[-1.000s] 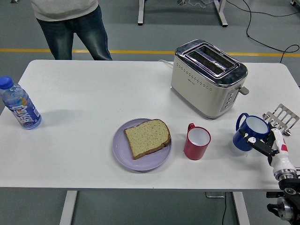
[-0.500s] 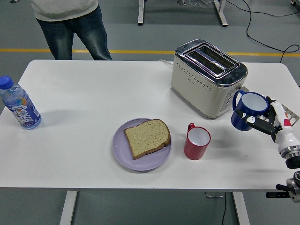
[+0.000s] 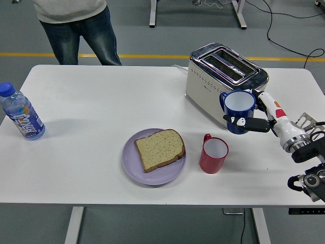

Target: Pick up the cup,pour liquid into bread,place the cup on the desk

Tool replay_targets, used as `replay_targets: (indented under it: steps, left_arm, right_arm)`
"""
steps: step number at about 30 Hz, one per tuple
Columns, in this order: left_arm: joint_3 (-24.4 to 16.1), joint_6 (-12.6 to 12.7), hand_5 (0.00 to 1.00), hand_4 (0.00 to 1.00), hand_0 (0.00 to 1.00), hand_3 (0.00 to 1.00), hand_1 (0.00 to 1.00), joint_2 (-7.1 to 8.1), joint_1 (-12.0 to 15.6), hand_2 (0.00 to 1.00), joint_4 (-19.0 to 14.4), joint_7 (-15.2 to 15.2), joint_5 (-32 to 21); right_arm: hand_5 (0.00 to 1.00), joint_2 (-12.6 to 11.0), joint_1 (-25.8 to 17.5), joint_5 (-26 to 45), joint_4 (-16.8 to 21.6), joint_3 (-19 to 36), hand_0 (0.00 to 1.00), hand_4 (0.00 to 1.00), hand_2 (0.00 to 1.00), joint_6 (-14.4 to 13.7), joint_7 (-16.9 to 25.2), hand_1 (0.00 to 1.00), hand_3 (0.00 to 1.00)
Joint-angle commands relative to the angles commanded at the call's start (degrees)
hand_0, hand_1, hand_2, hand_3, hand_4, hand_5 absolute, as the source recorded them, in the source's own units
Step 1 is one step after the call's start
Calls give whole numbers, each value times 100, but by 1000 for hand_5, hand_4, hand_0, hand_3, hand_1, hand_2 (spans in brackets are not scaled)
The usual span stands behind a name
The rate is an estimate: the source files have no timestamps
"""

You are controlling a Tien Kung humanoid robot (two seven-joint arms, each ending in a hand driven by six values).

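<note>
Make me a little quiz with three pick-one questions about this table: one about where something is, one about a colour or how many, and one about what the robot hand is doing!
1. Where is the bread slice?
A. in the toaster
B. on the purple plate
C. beside the bottle

2. How many cups are there?
A. one
B. two
C. four

3. What is the right hand doing?
A. holding the blue cup in the air
B. resting flat on the table
C. pressing the toaster lever

Answers:
1 B, the slice lies on the purple plate.
2 B, there is a blue cup and a red cup.
3 A, its fingers wrap the blue cup, raised in front of the toaster.
</note>
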Motion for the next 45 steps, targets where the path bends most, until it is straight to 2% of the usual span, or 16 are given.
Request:
replay_targets:
  steps: [7, 13, 20, 29, 39, 45]
  left_arm:
    - [7, 5, 998, 407, 693, 602, 756, 0, -1, 772, 0, -8, -19]
    - [2, 18, 998, 408, 693, 604, 756, 7, -3, 773, -4, -10, -22]
    - [9, 23, 998, 410, 692, 607, 757, 9, 17, 773, -9, -14, -35]
    - [-23, 38, 998, 409, 690, 608, 756, 15, 43, 775, -14, 2, 11]
    - [-38, 70, 998, 408, 690, 611, 756, 23, 80, 775, -23, 7, 42]
    - [-90, 79, 998, 408, 690, 611, 757, 24, 95, 776, -23, 28, 119]
  right_arm:
    - [2, 63, 526, -571, -104, -348, 343, 742, 452, 116, -223, 288, 495]
    - [2, 176, 1152, -1452, -245, -795, 332, 739, 449, 221, -456, 283, 493]
    - [2, 311, 1652, -2351, -359, -1260, 321, 740, 446, 309, -647, 276, 491]
    - [2, 403, 2137, -3023, -476, -1893, 314, 739, 445, 374, -736, 272, 491]
    - [2, 528, 2616, -4231, -594, -2511, 309, 753, 443, 624, -855, 269, 489]
    - [2, 532, 2957, -4416, -668, -2793, 308, 752, 443, 757, -909, 269, 489]
